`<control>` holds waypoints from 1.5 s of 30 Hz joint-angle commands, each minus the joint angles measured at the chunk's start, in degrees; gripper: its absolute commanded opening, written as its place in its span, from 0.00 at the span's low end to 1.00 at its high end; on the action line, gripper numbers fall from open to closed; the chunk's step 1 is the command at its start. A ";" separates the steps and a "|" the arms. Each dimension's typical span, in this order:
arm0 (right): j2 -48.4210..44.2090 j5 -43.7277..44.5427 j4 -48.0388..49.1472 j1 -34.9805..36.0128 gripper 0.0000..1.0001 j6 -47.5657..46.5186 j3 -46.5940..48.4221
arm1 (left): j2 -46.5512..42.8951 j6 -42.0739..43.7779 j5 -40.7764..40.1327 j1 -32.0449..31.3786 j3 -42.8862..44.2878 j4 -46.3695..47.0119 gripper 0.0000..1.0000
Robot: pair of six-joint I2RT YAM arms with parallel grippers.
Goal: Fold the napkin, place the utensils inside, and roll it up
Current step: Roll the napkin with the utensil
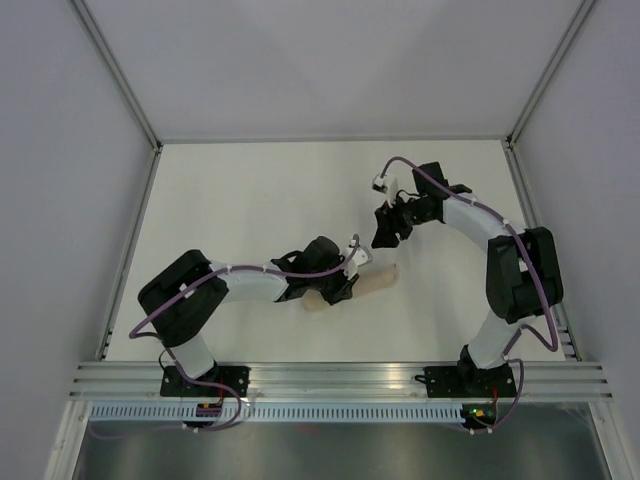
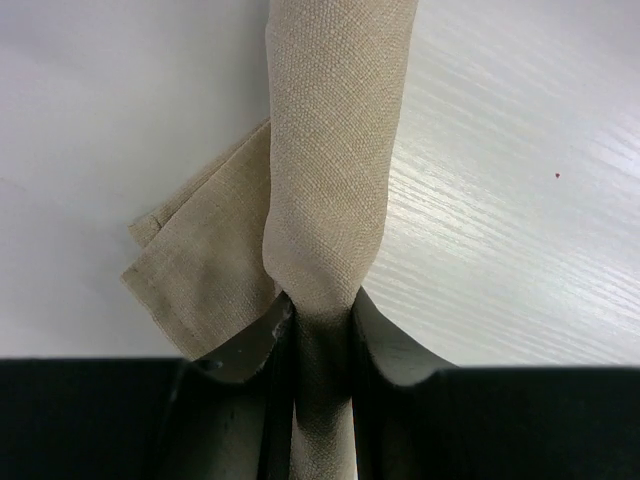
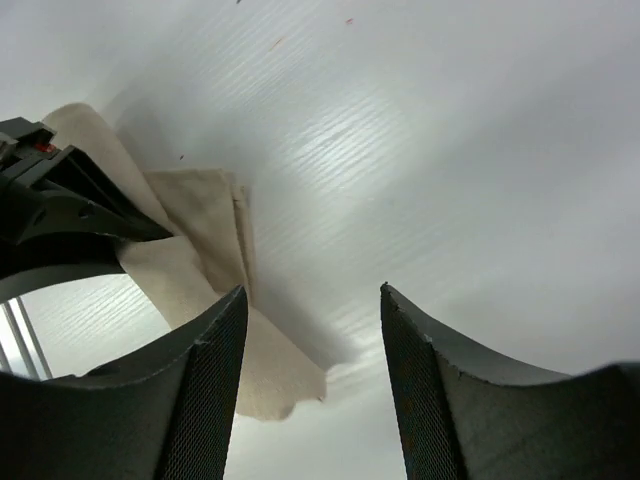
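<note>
The beige-tan napkin (image 1: pixel 372 283) lies rolled into a tube near the middle of the white table. In the left wrist view the roll (image 2: pixel 330 160) runs away from the camera, with a loose flat corner at its left. My left gripper (image 1: pixel 347 268) is shut on the middle of the roll, its jaws pinching the cloth (image 2: pixel 322 330). My right gripper (image 1: pixel 384 238) is open and empty, held above the table just beyond the roll. The right wrist view shows the napkin (image 3: pixel 200 250) at the left between and beyond its fingers (image 3: pixel 210 400). No utensils show.
The white table (image 1: pixel 250 200) is bounded by grey walls at the left, back and right, with metal rails along the near edge (image 1: pixel 340 380). The left arm's body (image 3: pixel 50 200) shows at the left of the right wrist view.
</note>
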 commanded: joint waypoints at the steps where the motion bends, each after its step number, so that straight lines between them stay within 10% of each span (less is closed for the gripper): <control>1: -6.42 -4.63 6.93 -3.83 0.62 2.11 -2.12 | 3.01 -3.41 8.09 1.86 0.54 -6.47 0.21; 18: -33.94 7.31 17.55 7.65 0.69 -25.93 -32.35 | 13.90 -1.39 24.80 10.12 14.86 -22.72 0.22; 38: -27.18 23.49 28.37 24.28 0.68 -29.89 -38.95 | 19.71 0.54 29.11 11.80 21.81 -29.41 0.25; 45: -23.49 26.66 30.14 24.73 0.54 -30.76 -38.78 | 19.89 1.68 30.07 12.15 23.48 -31.43 0.29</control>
